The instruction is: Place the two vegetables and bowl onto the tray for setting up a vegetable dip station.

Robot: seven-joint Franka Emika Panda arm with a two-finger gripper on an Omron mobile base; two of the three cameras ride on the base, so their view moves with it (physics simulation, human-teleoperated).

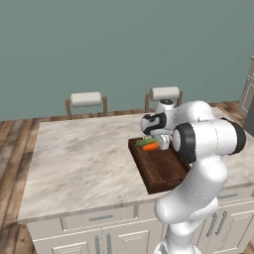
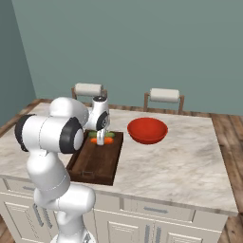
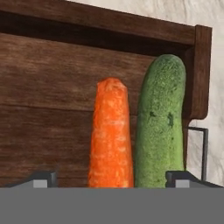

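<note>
The dark wooden tray lies on the marble island. At its far end the orange carrot and the green cucumber-like vegetable rest side by side, touching. My gripper hangs just over them, open, with both vegetables lying free between its spread fingertips. The red-orange bowl stands on the counter to the right of the tray, apart from it.
Two stools with white cushions stand behind the island. The marble top stretches wide to the left of the tray. The tray's metal handle shows beside the cucumber. My arm hides the tray's right side in the left base view.
</note>
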